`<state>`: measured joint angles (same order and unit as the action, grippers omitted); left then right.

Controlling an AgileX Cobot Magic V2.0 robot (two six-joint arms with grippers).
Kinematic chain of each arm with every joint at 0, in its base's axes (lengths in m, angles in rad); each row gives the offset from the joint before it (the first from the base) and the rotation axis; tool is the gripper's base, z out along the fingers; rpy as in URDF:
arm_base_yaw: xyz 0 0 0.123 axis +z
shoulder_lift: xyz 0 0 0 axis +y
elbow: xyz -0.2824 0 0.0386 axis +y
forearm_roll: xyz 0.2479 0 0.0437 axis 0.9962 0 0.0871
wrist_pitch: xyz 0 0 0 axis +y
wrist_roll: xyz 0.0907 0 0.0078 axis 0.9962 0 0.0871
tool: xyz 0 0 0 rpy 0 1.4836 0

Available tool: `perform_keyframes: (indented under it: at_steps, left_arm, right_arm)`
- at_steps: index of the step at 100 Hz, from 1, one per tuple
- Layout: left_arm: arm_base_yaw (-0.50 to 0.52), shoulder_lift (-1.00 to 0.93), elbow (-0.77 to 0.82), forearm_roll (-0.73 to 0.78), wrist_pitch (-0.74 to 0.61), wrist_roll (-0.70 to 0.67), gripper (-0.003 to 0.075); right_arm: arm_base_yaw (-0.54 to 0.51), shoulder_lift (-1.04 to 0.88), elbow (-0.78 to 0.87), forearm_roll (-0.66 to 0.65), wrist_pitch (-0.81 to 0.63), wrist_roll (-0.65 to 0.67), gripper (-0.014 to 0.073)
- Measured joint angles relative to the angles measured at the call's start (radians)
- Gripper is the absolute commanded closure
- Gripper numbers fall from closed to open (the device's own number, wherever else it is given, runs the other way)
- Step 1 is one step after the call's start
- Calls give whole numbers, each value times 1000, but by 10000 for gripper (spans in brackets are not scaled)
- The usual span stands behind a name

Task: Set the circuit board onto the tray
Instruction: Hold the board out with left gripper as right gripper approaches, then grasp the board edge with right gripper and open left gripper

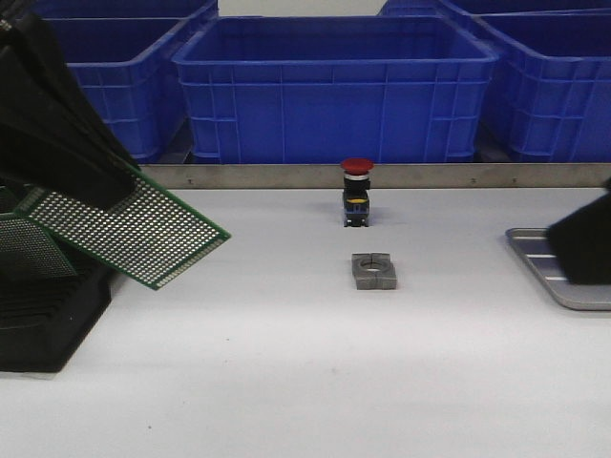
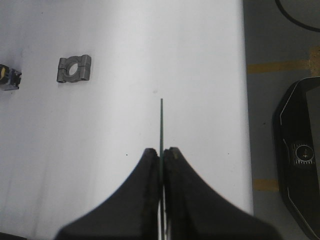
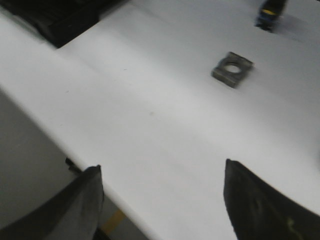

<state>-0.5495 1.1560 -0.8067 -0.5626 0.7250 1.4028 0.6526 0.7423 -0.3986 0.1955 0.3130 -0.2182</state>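
Left claw (image 2: 161, 155) pinching circuit board (image 1: 134, 234) aloft — tilted | right claw (image 3: 160, 192) spread wide, beside tray (image 1: 535, 253)

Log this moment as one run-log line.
left gripper: shut on circuit board, held above table | right gripper: open, empty | tray: no board yet

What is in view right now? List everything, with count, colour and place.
circuit boards: at least two, green, one held above the table's left side, another in the rack
rack: one, black, far left
tray: one, silver-grey, right edge
clamp block: one, grey, table centre
push button: one, red cap, behind the block
bins: at least four, blue, behind the table
left pincer: shut on the board's edge
right pincer: open, over the table's near edge
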Motion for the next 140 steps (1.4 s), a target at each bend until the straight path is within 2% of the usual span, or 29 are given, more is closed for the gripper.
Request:
perform_keyframes:
  at_steps: [10,24,46,76,85,106,118,127,140]
  left_arm:
    - [0,0,0,-2,0,0,741]
    - [0,0,0,-2,0,0,741]
    - [0,0,0,-2,0,0,741]
    - [0,0,0,-10,-2,0,741]
    - [0,0,0,-10,-4,0,741]
    - [0,0,2,-10,-4,0,740]
    - [0,0,2,1,-1,18,733]
    - [0,0,2,4,-1,20,646]
    - [0,0,2,4,-20,15,389]
  right_arm:
    - [111,109,-38,0,-56,-60,59]
    - [215,279,-107,0,-128,-125,59]
    - [259,515,-236,-27,-182,-146,59]
    - [321,685,-405,-98,-236,-147,77]
    - [331,708,-414,-115,-271,-149,184]
    - [335,716,-415,-122,-313,-149,661]
    - [337,720,-415,-141,-305,-174,663]
    - [338,720,-415,-143,-303,-176,663]
    - [338,721,-415,-134,-313,-169,663]
